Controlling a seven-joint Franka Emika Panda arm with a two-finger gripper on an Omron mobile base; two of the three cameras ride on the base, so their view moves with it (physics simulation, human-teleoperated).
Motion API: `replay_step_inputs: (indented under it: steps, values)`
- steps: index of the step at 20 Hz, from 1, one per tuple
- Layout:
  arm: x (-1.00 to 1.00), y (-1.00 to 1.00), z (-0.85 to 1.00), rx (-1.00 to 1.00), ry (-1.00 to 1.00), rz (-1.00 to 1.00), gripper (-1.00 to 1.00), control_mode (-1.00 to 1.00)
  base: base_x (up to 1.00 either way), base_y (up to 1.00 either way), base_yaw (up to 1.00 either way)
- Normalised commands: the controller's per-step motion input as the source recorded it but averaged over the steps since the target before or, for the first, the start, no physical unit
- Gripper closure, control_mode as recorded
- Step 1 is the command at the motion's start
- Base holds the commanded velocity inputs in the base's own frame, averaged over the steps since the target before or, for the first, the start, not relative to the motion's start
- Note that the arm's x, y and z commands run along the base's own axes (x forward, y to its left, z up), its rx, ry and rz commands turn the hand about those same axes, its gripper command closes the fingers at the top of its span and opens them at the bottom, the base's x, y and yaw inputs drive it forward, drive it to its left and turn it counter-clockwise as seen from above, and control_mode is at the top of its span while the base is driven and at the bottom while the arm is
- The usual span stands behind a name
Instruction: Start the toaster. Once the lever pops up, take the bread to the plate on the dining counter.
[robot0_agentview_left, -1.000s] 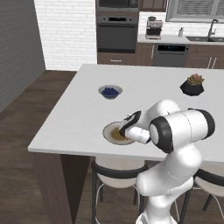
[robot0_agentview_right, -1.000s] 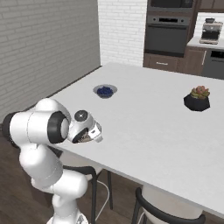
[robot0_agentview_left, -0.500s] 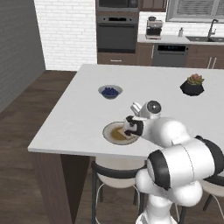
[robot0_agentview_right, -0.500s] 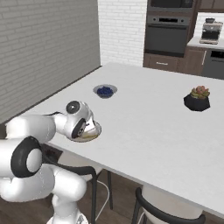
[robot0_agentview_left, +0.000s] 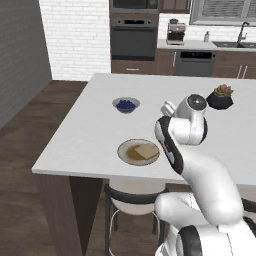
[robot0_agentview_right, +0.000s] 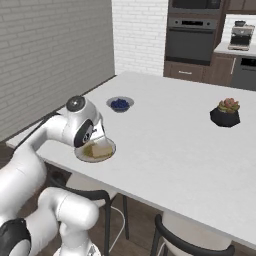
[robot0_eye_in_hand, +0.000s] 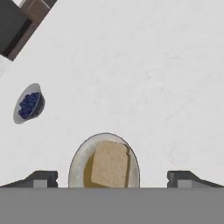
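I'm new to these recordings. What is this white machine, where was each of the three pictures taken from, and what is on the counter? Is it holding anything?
The white machine is a robot arm on a mobile base, in a rendered kitchen. Two pictures come from cameras riding on the base, behind the arm to its left and right. The third looks down from a camera on the hand; the gripper shows there as two dark tips at the bottom, wide apart, holding nothing.

On the white dining counter sits a round plate with a slice of bread lying flat on it. Further back stand a small bowl of blue berries and a dark pot with a plant. The bread is on the plate already.
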Motion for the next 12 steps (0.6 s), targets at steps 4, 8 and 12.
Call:
replay_step_inputs:
  steps: [4,8,12]
  values:
    - [-1.00,0.00,0.25,-0.10,0.00,0.02,-1.00,-1.00,0.00,0.00,0.00]
    - [-1.00,0.00,0.02,-0.11,0.00,0.06,-1.00,-1.00,0.00,0.00,0.00]
    - [-1.00,0.00,-0.10,-0.03,0.00,0.12,-1.00,-1.00,0.00,0.00,0.00]
